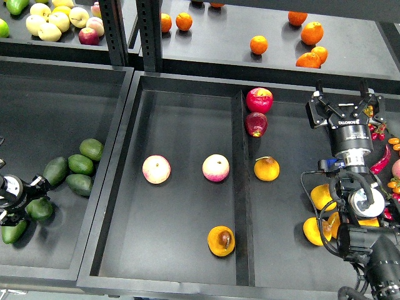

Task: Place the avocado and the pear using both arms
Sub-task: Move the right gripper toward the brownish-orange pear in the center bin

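Note:
Several dark green avocados lie in the left tray (62, 100); one avocado (39, 209) sits right against my left gripper (30, 195) at the far left edge. The gripper is dark and partly cut off, so I cannot tell if its fingers hold the fruit. The pear (221, 240), orange-yellow with a brown patch, lies at the front of the centre tray's left compartment (187, 125). My right gripper (342, 92) is open and empty, raised over the right compartment, far from the pear.
Two pink-yellow apples (156, 169) (215, 167) lie mid-compartment. Two red apples (259, 100) and an orange-yellow fruit (267, 168) lie right of the divider (239, 187). More yellow fruit (315, 230) sits by my right arm. Oranges (259, 44) and pale apples (50, 22) are on the back shelf.

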Available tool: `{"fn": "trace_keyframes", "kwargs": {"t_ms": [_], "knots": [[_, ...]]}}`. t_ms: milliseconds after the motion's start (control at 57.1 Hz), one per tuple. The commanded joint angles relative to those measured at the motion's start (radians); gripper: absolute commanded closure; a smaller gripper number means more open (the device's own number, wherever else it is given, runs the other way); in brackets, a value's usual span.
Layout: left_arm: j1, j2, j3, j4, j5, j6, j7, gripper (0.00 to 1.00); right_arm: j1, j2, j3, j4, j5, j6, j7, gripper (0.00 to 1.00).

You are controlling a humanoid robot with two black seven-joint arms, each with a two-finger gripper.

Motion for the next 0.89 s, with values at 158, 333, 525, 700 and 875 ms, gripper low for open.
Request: {"fn": "trace_keyframes", "kwargs": {"t_ms": [158, 333, 525, 700, 875], "knots": [[0.001, 0.000, -0.001, -0.007, 0.000, 0.000, 0.000, 0.19, -0.012, 0.000, -0.011, 0.006, 0.000, 0.006, -0.006, 0.01], [0.001, 0.000, -0.003, -0.007, 0.000, 0.000, 0.000, 0.18, -0.044, 0.000, -0.076, 0.009, -0.011, 0.015, -0.052, 0.01], [0.001, -0.001, -0.005, -0.007, 0.000, 0.000, 0.000, 0.17, -0.040, -0.179, -0.280, 0.009, -0.015, 0.015, -0.224, 0.01], [-0.001, -0.024, -0.006, -0.008, 0.000, 0.000, 0.000, 0.17, 0.092, -0.392, -0.484, -0.006, -0.012, 0.015, -0.401, 0.01], [-0.013, -0.041, -0.009, -0.011, 0.000, 0.000, 0.000, 0.13, 0.276, -0.528, -0.783, -0.020, 0.043, 0.015, -0.401, 0.01]]}}
